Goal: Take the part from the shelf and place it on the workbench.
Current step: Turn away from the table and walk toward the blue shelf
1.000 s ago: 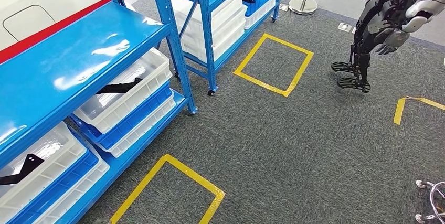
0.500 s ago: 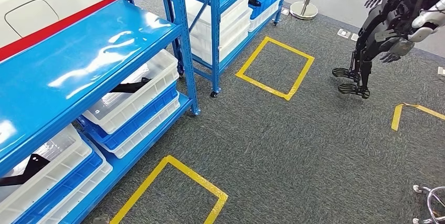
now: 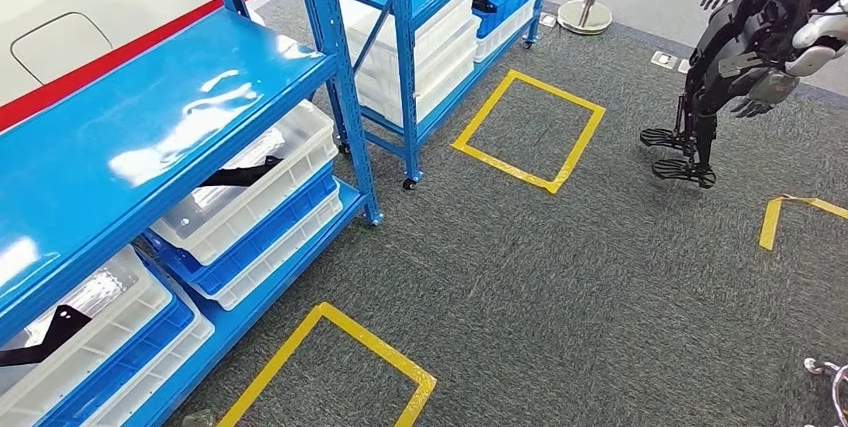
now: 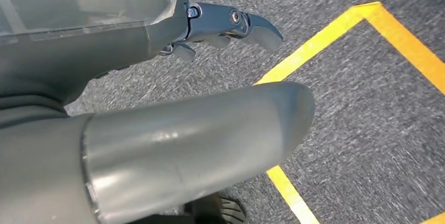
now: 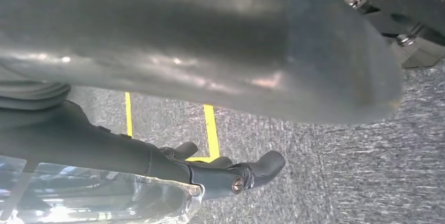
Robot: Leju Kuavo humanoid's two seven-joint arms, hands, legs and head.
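A flat black part (image 3: 238, 176) lies in a white bin (image 3: 268, 190) on the bottom level of the blue shelf (image 3: 150, 127) at the left of the head view. A second black part (image 3: 45, 339) lies in another white bin (image 3: 100, 332) at the lower left. In the left wrist view my left hand (image 4: 173, 129) hangs over grey carpet, fingers straight and apart, holding nothing. In the right wrist view my right hand (image 5: 210, 51) also hangs over the carpet with its fingers extended and nothing in them.
A second blue shelf unit (image 3: 405, 47) with white and blue bins stands further back. Yellow taped squares (image 3: 530, 127) (image 3: 335, 367) mark the carpet. Another humanoid robot (image 3: 740, 57) stands at the far right, a stanchion base (image 3: 585, 15) behind, a chair base (image 3: 835, 377) at the lower right.
The whole picture has shifted a little, so the camera has moved. The parts stay in their bins and neither hand has taken hold of anything.
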